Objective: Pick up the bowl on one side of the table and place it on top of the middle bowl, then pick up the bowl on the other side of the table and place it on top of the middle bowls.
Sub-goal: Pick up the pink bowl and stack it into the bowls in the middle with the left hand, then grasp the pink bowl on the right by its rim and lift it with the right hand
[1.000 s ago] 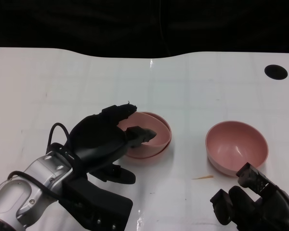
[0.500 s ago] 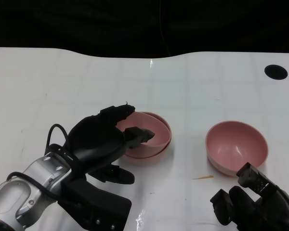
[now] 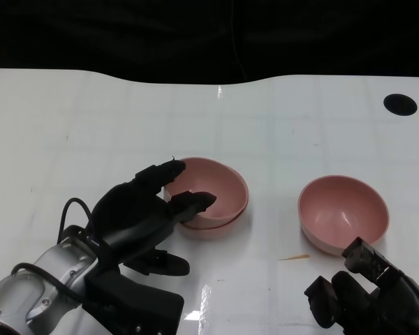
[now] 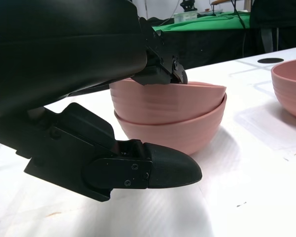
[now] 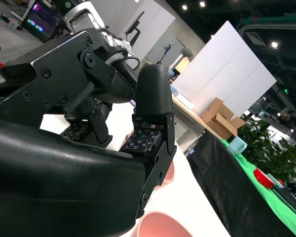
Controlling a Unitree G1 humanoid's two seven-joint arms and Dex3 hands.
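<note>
Two nested bowls (image 3: 211, 195) sit stacked; beside them the left hand (image 3: 143, 209) is spread, holding nothing, so the right bowl (image 3: 343, 211) remains.

Left hand (image 3: 143, 209) open with fingers (image 3: 193, 203) spread; right hand (image 3: 366, 296) seemingly loosely curled, empty.

White bench (image 3: 112, 118), faint grid lines on it. Black round hole (image 3: 399, 104) far right. Thin tan sliver (image 3: 293, 258) lying flat, near side, right of centre. Dark backdrop (image 3: 195, 35) beyond the far edge. Right wrist view: cardboard boxes (image 5: 218, 118), green plant (image 5: 266, 153), white panel (image 5: 222, 69).
</note>
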